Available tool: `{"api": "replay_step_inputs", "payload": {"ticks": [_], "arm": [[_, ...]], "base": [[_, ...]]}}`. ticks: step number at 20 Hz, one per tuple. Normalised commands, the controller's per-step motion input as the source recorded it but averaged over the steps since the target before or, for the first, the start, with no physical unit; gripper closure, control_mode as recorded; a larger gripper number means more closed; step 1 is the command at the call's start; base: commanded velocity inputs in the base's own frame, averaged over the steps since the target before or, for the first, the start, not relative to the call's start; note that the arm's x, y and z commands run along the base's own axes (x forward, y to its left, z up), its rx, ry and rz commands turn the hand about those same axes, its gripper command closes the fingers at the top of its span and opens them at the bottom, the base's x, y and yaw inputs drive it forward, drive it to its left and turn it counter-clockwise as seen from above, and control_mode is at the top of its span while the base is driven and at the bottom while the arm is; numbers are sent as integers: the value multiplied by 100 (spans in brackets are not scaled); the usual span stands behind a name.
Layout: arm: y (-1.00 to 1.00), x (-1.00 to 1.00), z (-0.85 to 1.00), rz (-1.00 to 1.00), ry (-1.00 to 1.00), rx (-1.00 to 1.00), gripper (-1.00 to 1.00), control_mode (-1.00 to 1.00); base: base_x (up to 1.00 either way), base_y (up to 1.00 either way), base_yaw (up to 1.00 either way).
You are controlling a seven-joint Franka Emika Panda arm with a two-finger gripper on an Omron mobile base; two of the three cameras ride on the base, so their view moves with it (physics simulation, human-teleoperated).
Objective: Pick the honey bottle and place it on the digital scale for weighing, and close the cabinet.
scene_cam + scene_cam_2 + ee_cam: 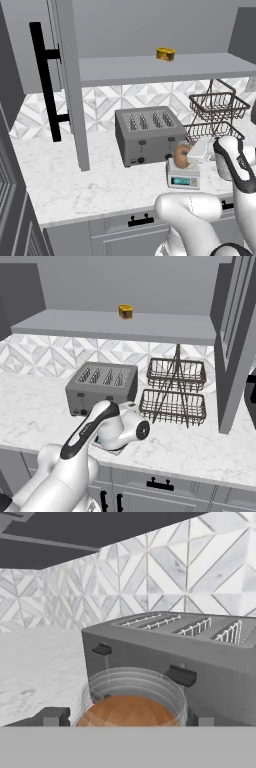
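Honey bottle (181,156): orange-brown, standing on the digital scale (183,177) at the table's front edge, just in front of the toaster (149,133); its pale neck is close before the hand camera

End effector (127,718): dark fingertips on either side of the bottle in the hand view; contact is hidden by the bottle's body, so I cannot tell whether it is clenched on the bottle or released

Cabinet (65,75): open; left door swung outward, its black bar handle (46,82) facing the room; a second door stands open at the right edge of the right base view

Shelf contents: one small yellow container (166,54) on the cabinet shelf (150,67); the rest of the shelf is bare

Wire baskets (176,388): two tiers on a stand beside the toaster; nothing seen in either

Toaster slots: four, nothing visible in them

Risk, tipping: the bottle is rounded and the scale top small; a sideways drag as the fingers withdraw would likely topple it off the table's edge

Risk, collision: the toaster is just behind; a retreat forward or a wide swing could knock it

Risk, door: the left door hangs well away from the arm; a glancing push on the handle may leave it ajar
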Motion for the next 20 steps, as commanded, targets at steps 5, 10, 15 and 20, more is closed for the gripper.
{"api": "replay_step_inputs", "payload": {"ticks": [5,10,15,20], "arm": [[-16,18,-14,0,-4,0,100,-100],[-31,17,-16,0,-2,2,100,-100],[-16,12,-29,0,-9,0,100,-100],[8,-25,-18,0,-25,-2,-100,-100]], "base": [[0,0,0],[0,0,0],[0,0,0],[0,0,0]]}}
